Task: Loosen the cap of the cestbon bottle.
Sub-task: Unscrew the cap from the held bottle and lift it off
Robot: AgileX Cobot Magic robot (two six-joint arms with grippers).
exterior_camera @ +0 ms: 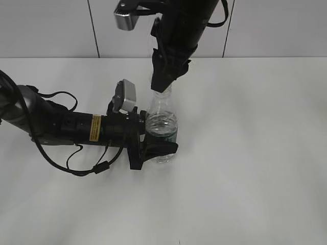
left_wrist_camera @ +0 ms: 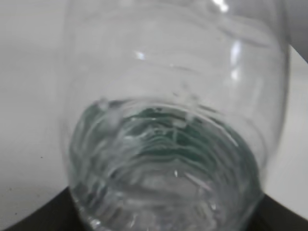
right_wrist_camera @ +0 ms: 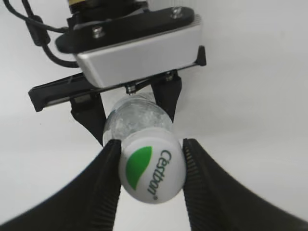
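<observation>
The cestbon bottle (exterior_camera: 162, 122) stands upright on the white table, clear with a dark green label band low down. My left gripper (exterior_camera: 153, 145) is shut on its lower body from the left. The bottle fills the left wrist view (left_wrist_camera: 168, 120). My right gripper (exterior_camera: 162, 84) comes down from above and is shut on the cap. In the right wrist view the white cap (right_wrist_camera: 151, 167), with a green patch and "Cestbon" lettering, sits pressed between the two black fingers of my right gripper (right_wrist_camera: 150, 168). In the exterior view the cap is hidden by the fingers.
The white table (exterior_camera: 255, 153) spreads around the bottle, with a white panelled wall behind. The left arm (exterior_camera: 61, 125) lies along the table at the left with loose cables. The left arm's wrist camera (right_wrist_camera: 137, 48) shows beyond the cap.
</observation>
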